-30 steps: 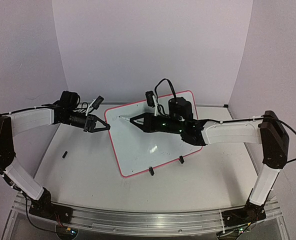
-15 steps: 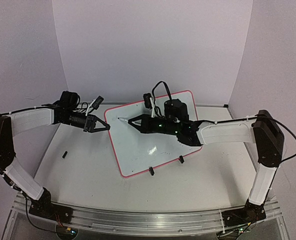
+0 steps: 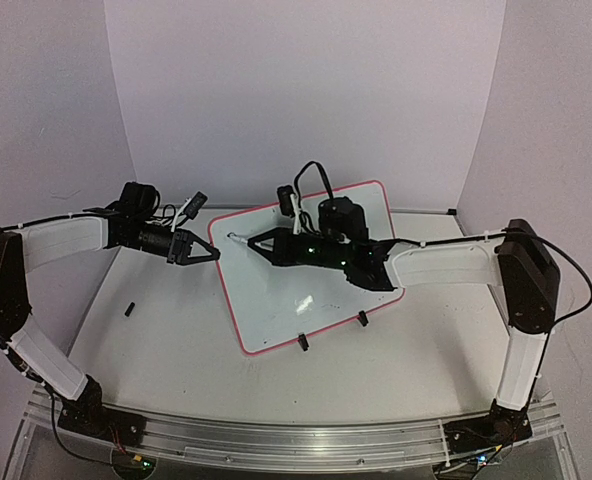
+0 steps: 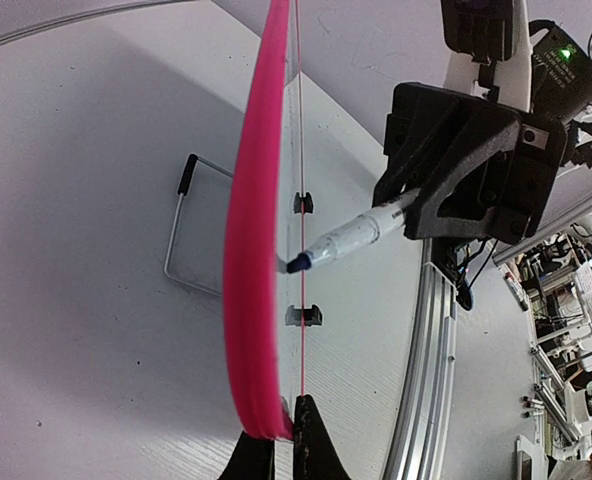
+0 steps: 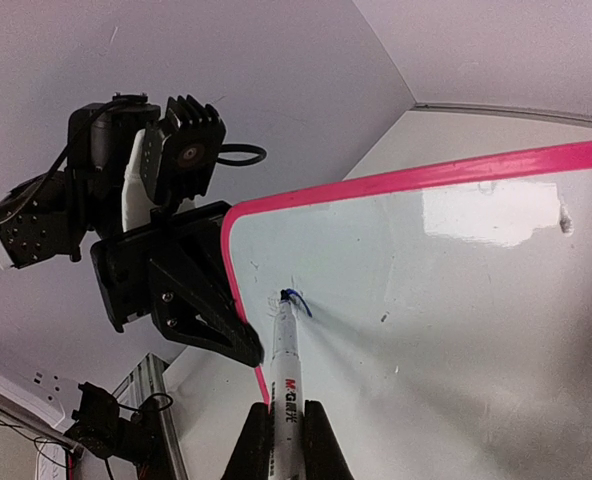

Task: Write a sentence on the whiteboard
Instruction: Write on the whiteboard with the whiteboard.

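The whiteboard (image 3: 296, 290), white with a pink rim, stands tilted on the table. My left gripper (image 3: 214, 256) is shut on its left rim (image 4: 251, 250), and the fingertips (image 4: 316, 440) pinch the edge. My right gripper (image 3: 256, 243) is shut on a white marker (image 5: 282, 350) and reaches across the board's face. The marker's blue tip touches the board near its upper left corner. Of the sentence, only a short curved blue stroke (image 5: 298, 298) shows at the tip. The marker (image 4: 351, 235) also shows from the left wrist, just beside the rim.
Two black clip feet (image 3: 302, 342) (image 3: 362, 320) hold the board's lower edge. A wire stand (image 4: 176, 235) sits behind the board. A small black piece (image 3: 130, 309) lies on the table at the left. An aluminium rail (image 3: 276, 440) runs along the near edge.
My right gripper has carried the marker to the left and slightly up across the board, toward its upper left corner. The left arm and the board have not moved.
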